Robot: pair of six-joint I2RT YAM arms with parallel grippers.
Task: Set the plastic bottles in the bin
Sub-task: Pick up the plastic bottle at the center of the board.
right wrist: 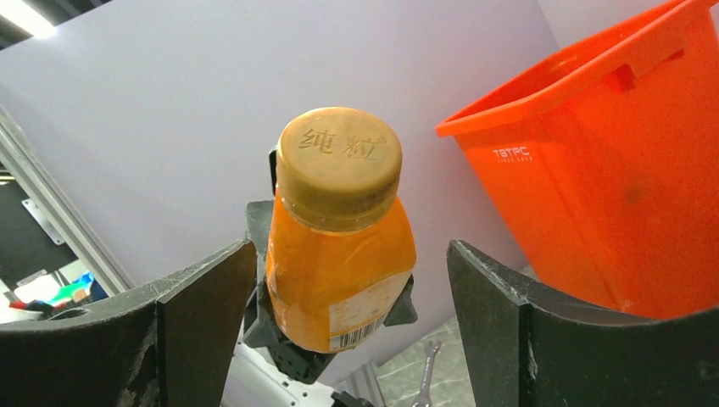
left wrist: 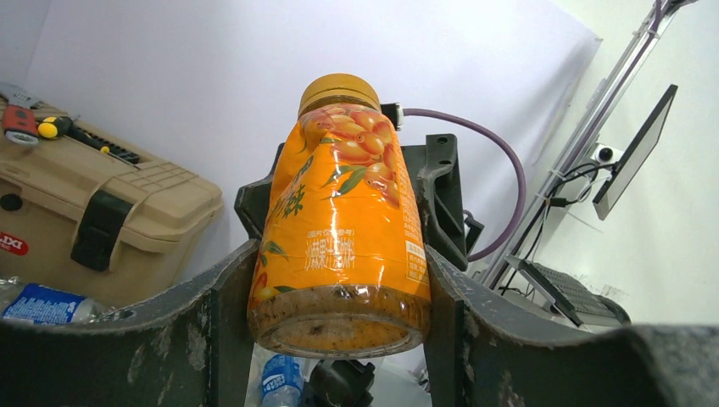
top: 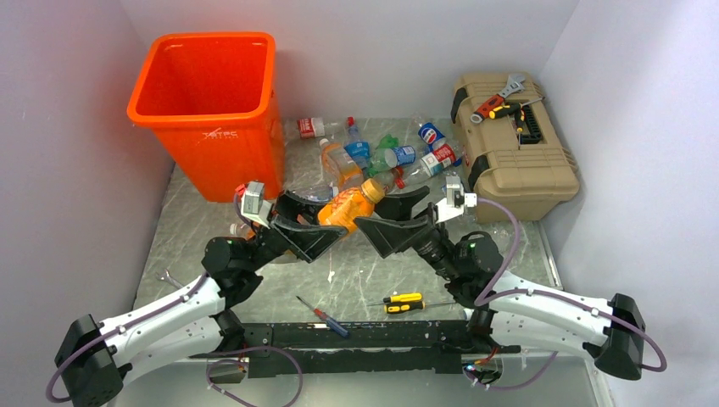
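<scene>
Clamping the orange juice bottle [left wrist: 343, 195] by its base in the left gripper [left wrist: 341, 280], cap offered between the parted, untouching jaws of the right gripper [right wrist: 352, 254], probably a regrip before the orange bin [top: 225, 153].

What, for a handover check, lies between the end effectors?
The orange bottle: the left end effector grips its base, the right end effector straddles its cap unclosed; both wrist views show it.
</scene>
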